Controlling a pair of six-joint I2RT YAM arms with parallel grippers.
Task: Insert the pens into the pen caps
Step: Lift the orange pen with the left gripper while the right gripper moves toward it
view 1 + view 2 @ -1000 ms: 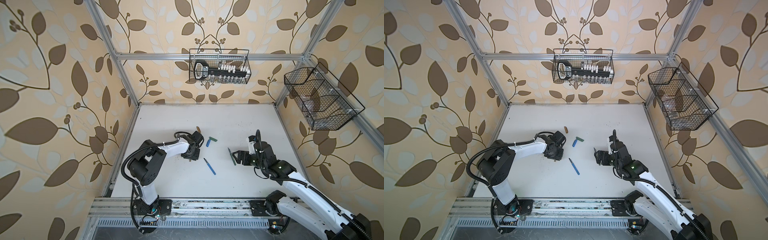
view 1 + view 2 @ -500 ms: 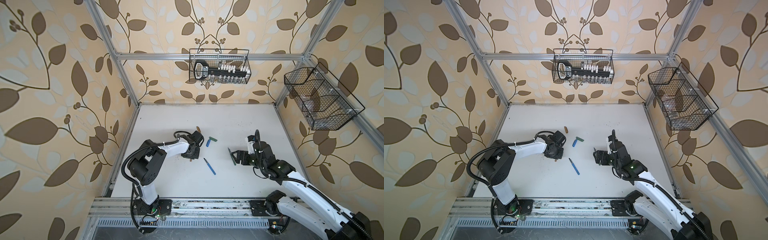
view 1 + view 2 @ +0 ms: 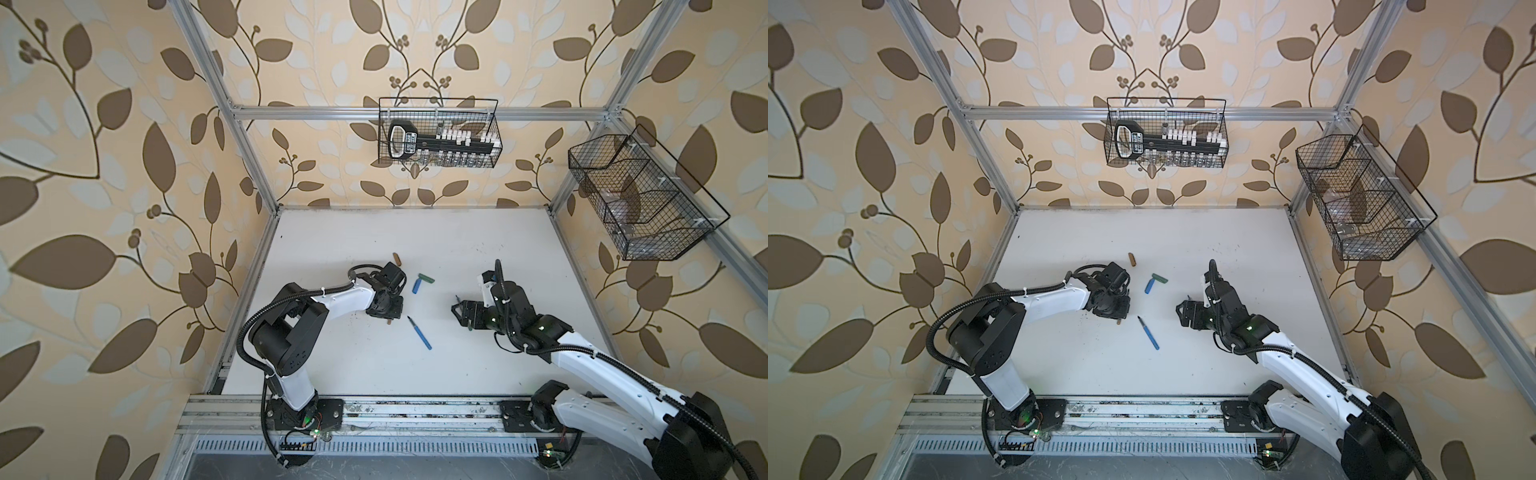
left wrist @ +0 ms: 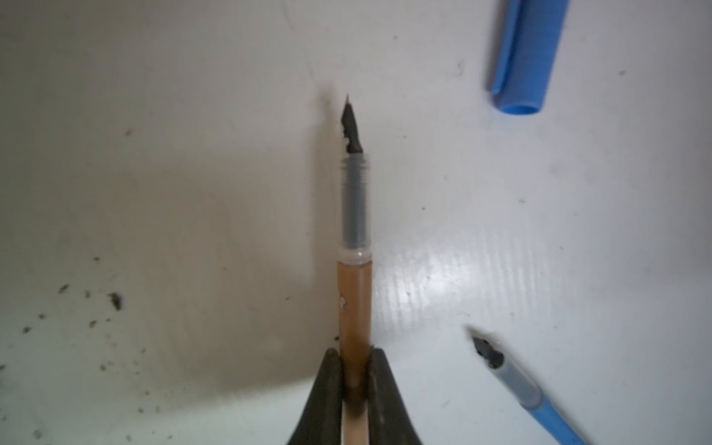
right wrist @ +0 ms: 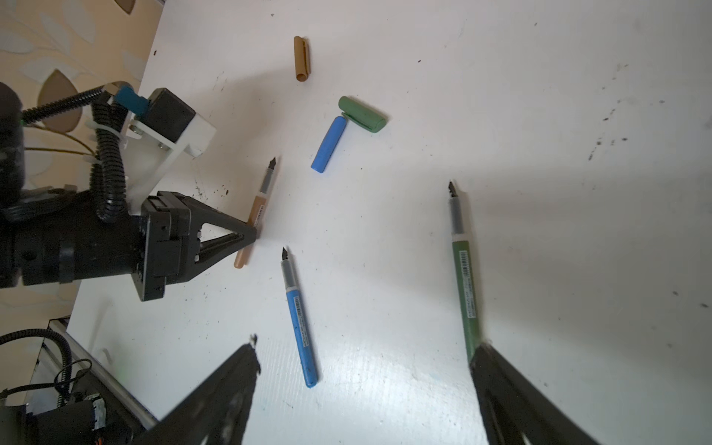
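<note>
At the near side, the blue pen (image 5: 298,319) is lying loose on the white table (image 3: 374,232). Just beyond it, the left gripper (image 4: 356,358) is pinching the orange-brown pen (image 4: 354,300) by its barrel. The right gripper (image 5: 365,348) is standing wide apart, with the green pen (image 5: 464,277) lying ungripped, its tail end reaching one finger. Farther back, the blue cap (image 5: 328,144) and green cap (image 5: 362,114) are lying touching. The orange-brown cap (image 5: 301,57) is lying farthest, alone.

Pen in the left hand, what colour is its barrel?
Orange-brown pen; left wrist view shows it best.
</note>
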